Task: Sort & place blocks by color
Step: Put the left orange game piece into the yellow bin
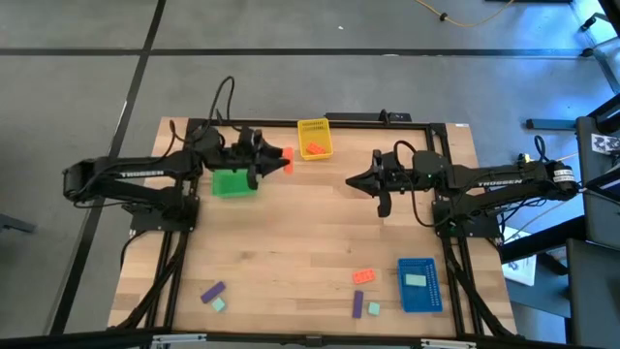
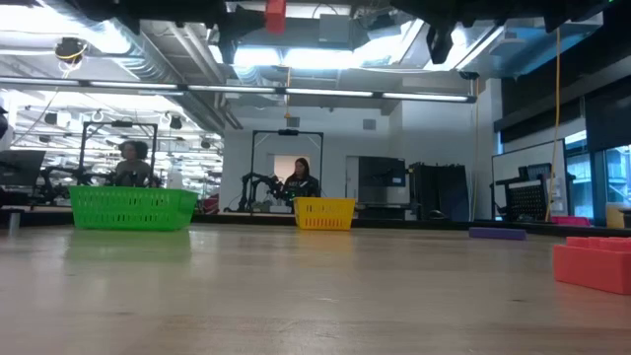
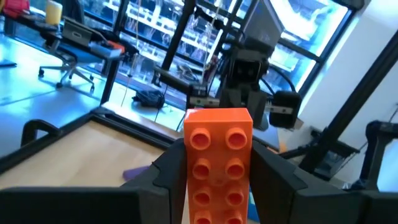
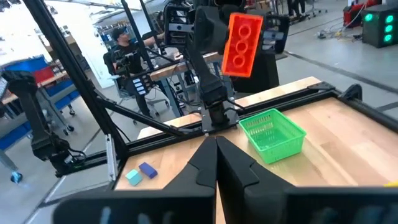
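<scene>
Orange brick [image 1: 315, 148] in yellow tray [image 1: 314, 126]; mint brick [image 1: 416, 280] in blue tray [image 1: 419, 301].

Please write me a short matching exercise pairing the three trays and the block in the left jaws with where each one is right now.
Things:
1. yellow tray
2. green tray
3. blue tray
4. orange-red block

Places:
a. held up off the table in the left gripper
b. near edge of the table, on the right arm's side
c. far edge of the table, about midway along it
d. on the left arm's side, under its wrist

Pairs: 1-c, 2-d, 3-b, 4-a
</scene>
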Available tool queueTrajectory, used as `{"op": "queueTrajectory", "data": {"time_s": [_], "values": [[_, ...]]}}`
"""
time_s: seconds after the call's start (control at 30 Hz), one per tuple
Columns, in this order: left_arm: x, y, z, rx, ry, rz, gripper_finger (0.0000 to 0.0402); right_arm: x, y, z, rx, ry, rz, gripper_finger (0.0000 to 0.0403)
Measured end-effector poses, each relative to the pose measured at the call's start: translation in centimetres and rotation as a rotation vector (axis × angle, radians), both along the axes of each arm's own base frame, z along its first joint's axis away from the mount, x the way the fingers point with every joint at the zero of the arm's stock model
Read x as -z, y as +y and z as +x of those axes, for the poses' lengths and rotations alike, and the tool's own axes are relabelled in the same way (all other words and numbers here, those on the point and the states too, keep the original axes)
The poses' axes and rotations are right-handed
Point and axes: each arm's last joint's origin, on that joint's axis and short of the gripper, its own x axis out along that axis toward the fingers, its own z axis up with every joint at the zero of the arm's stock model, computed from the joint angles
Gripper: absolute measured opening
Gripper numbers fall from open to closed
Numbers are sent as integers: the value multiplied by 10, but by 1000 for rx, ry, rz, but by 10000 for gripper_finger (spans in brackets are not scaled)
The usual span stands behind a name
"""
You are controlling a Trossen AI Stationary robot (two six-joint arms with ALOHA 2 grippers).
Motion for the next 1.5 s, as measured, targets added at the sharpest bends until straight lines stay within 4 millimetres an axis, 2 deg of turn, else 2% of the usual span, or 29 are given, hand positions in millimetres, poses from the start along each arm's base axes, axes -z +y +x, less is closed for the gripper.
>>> {"op": "queueTrajectory", "data": {"time_s": [0.7,0.9,1.03,1.2,1.33,1.5], "values": [[2,-8,4,-5,9,-30,128,0,0,0,-1,0,-36,13],[5,-7,7,-5,20,-31,128,3,-1,3,8,17,25,21],[12,-5,15,-1,54,-31,128,8,-6,13,33,56,100,76],[6,-3,40,56,71,-2,128,1,-10,43,40,78,93,197],[0,-2,58,69,75,45,128,-1,-12,67,55,141,22,290],[-1,1,67,68,80,51,128,-3,-15,79,69,159,3,356]]}}
